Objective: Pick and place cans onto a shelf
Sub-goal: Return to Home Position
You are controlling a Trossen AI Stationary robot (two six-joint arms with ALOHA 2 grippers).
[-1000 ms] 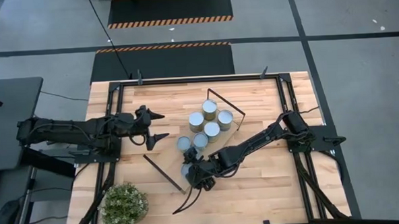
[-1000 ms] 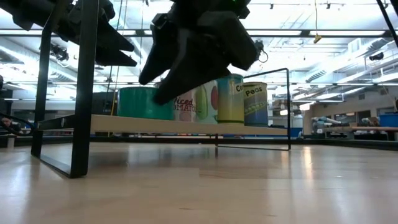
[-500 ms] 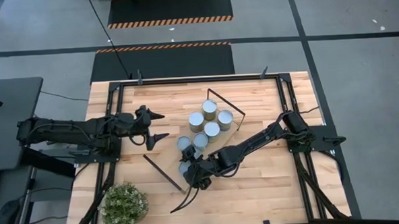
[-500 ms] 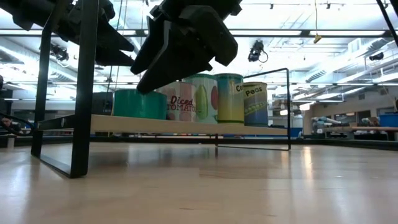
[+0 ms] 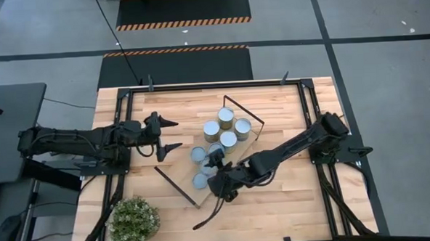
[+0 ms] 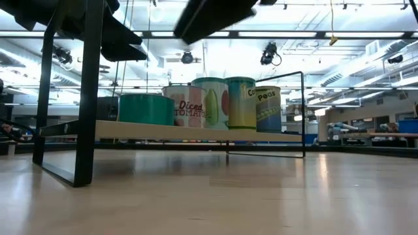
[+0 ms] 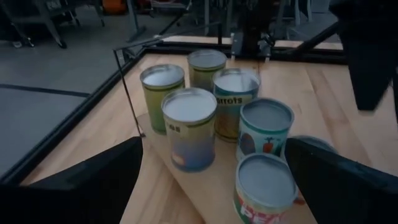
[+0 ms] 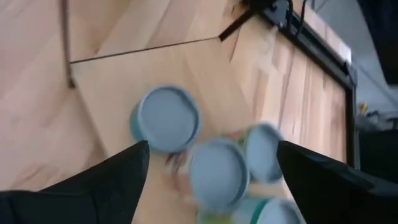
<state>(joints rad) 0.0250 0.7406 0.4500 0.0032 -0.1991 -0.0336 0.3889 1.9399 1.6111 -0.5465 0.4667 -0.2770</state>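
Several cans with pale round tops stand on the light-wood shelf point(image 5: 180, 181), which lies slantwise on the table. One can point(image 5: 201, 181) stands at the shelf's near-left end; it also shows in the low view point(image 6: 145, 109) and the right wrist view point(image 8: 165, 118). The others point(image 5: 227, 129) cluster from there toward the far end. My right gripper point(image 5: 214, 173) hovers open above the shelf, just right of the near-left can, and holds nothing; it also shows in its own wrist view point(image 8: 211, 183). My left gripper point(image 5: 176, 134) waits open to the left of the shelf.
A potted plant point(image 5: 134, 222) stands at the table's near-left corner. The shelf's black end frames point(image 6: 88, 98) stand up at both short ends. Bare tabletop point(image 5: 291, 197) lies on the near right. A dark cable point(image 5: 205, 221) hangs from my right arm.
My right gripper has risen from over the can at the shelf's near-left end. The can stays upright on the shelf and now shows uncovered from above.
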